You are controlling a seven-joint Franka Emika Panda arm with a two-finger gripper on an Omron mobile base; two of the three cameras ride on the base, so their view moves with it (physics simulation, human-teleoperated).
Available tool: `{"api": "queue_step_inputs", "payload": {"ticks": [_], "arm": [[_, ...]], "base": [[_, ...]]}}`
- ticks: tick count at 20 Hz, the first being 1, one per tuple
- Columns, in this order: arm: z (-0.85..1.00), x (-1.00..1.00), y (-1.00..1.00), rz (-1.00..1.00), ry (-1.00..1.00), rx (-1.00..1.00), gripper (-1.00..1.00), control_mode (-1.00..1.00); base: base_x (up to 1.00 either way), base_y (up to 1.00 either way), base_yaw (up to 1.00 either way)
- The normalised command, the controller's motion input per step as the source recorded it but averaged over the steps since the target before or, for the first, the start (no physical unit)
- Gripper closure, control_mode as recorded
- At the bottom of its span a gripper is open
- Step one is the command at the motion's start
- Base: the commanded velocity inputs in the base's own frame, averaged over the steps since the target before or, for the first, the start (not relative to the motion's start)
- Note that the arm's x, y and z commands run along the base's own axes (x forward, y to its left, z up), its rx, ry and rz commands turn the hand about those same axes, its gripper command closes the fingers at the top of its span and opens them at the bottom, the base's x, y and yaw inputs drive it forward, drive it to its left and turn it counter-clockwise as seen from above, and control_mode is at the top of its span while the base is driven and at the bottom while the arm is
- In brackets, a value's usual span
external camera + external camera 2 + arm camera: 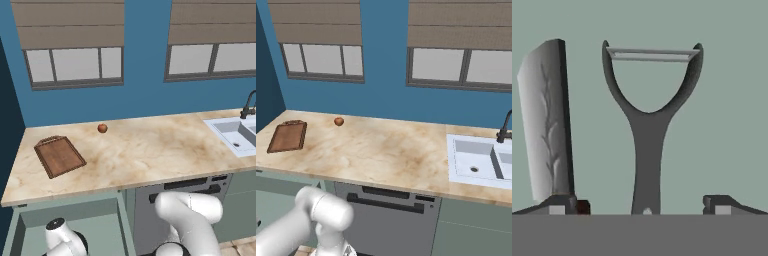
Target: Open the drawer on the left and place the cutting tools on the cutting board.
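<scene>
**Operator:** Report task status.

**Technician:** Step one is complete. The drawer (70,227) on the left stands pulled out below the counter (145,155), its sage interior exposed in the left base view. The arm reaches down into it.

**Operator:** Gripper condition?

**Technician:** The gripper (643,206) is spread wide and holds nothing. In the hand view its two fingertips sit well apart at the bottom edge, with the drawer floor between them.

**Operator:** Location of the cutting tools?

**Technician:** Both lie on the drawer floor directly under the hand. A dark grey Y-shaped peeler (648,125) is centred between the fingertips, handle toward the camera. A broad-bladed knife (546,120) lies just beside it, parallel, near one fingertip. Neither has been lifted.

**Operator:** And the cutting board?

**Technician:** The cutting board (60,156) rests at the left end of the counter, bare. A small orange-red ball (102,128) sits near it, apart from it.

**Operator:** Remaining work?

**Technician:** By my judgement, most of it: close on the peeler, carry it to the board, release, then repeat for the knife. The peeler handle appears aligned for a grasp.
</scene>
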Motion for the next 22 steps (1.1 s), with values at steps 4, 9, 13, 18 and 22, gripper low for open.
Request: {"api": "queue_step_inputs", "payload": {"ticks": [4, 9, 13, 18, 22], "arm": [[-0.40, 0.01, 0.14, -0.03, 0.00, -0.05, -1.00, -1.00], [-0.26, 0.00, 0.01, -0.02, 0.00, -0.01, -1.00, -1.00], [-0.18, 0.00, 0.00, -0.01, 0.00, 0.00, -1.00, -1.00], [-0.37, 0.00, 0.01, 0.00, 0.00, 0.00, 1.00, -1.00], [-0.61, 0.00, 0.05, -0.02, 0.00, 0.00, 1.00, -1.00]], "base": [[0.00, 0.00, 0.00], [0.00, 0.00, 0.00], [0.00, 0.00, 0.00], [0.00, 0.00, 0.00], [0.00, 0.00, 0.00]]}}
